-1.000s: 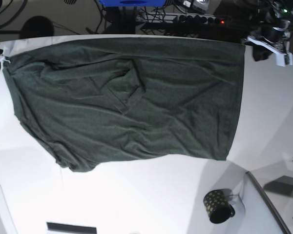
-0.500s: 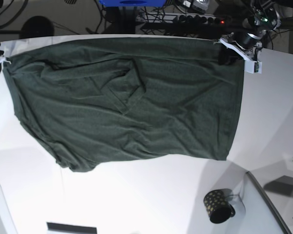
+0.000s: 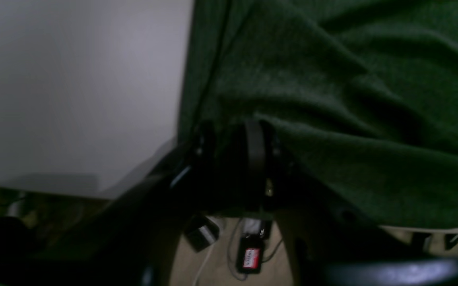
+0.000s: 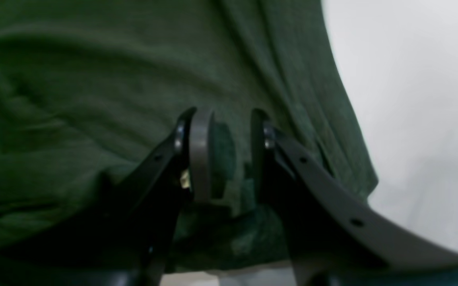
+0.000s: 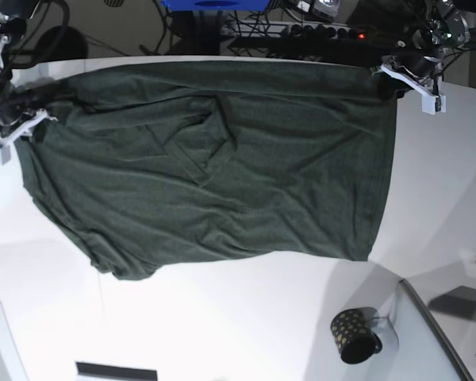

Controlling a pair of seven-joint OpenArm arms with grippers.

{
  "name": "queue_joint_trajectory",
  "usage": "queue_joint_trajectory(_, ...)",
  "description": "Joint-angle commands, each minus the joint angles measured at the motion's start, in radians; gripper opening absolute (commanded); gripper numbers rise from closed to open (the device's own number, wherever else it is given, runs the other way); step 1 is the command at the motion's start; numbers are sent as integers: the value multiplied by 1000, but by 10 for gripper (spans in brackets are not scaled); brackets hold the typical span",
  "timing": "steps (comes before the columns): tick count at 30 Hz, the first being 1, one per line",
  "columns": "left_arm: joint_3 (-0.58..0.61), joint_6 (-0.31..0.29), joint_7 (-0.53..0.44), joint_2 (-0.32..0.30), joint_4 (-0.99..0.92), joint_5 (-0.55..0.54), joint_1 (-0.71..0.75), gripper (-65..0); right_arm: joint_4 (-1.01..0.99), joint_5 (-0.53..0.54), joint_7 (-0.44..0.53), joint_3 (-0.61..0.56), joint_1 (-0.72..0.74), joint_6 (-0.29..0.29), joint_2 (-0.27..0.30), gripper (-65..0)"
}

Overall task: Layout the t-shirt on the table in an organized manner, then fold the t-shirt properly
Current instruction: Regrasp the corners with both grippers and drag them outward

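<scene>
The dark green t-shirt (image 5: pixel 222 167) lies spread wide across the white table (image 5: pixel 222 325), wrinkled around the middle, with its lower left end bunched. My left gripper (image 5: pixel 387 82) sits at the shirt's far right corner. In the left wrist view its dark fingers (image 3: pixel 255 159) are part open at the fabric edge (image 3: pixel 352 99), which rises to a peak there. My right gripper (image 5: pixel 20 115) is at the far left corner. In the right wrist view its pads (image 4: pixel 201 155) are apart over the cloth.
A small dark gold-dotted mug (image 5: pixel 354 335) stands near the front right, beside a grey tray-like panel (image 5: pixel 436 333). Beyond the table's far curved edge are cables and a power strip (image 5: pixel 325 32). Bare white tabletop (image 5: pixel 436 198) lies right of the shirt.
The left gripper came in from the right onto the shirt's far right corner. The right gripper moved from the table's left edge onto the far left corner, which has shifted slightly inward.
</scene>
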Motion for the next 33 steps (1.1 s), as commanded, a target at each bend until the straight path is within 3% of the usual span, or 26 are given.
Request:
queue_joint_trajectory(1, -6, -5, -9, -17, -2, -5, 3, -523, -5, 4, 7, 6, -4, -18, 10, -497)
queue_joint_trajectory(4, -6, -5, -12, -40, -40, -5, 3, -523, -25, 4, 13, 7, -11, -47, 10, -497)
queue_joint_trajectory(9, -11, -5, -114, -66, -89, -5, 14, -523, -19, 4, 44, 7, -24, -97, 6, -497)
queue_joint_trajectory(16, -11, -5, -113, -81, -89, -6, 14, -523, -14, 5, 47, 46, -43, -186, -13, -497)
queue_joint_trajectory(26, -11, -5, -113, -78, -89, -12, 14, -523, -10, 5, 45, 59, -73, -187, -28, -497)
queue_joint_trajectory(33, -12, -5, -102, -74, -3, -17, 12, -523, 238, 5, 41, 49, -90, -187, -54, -494)
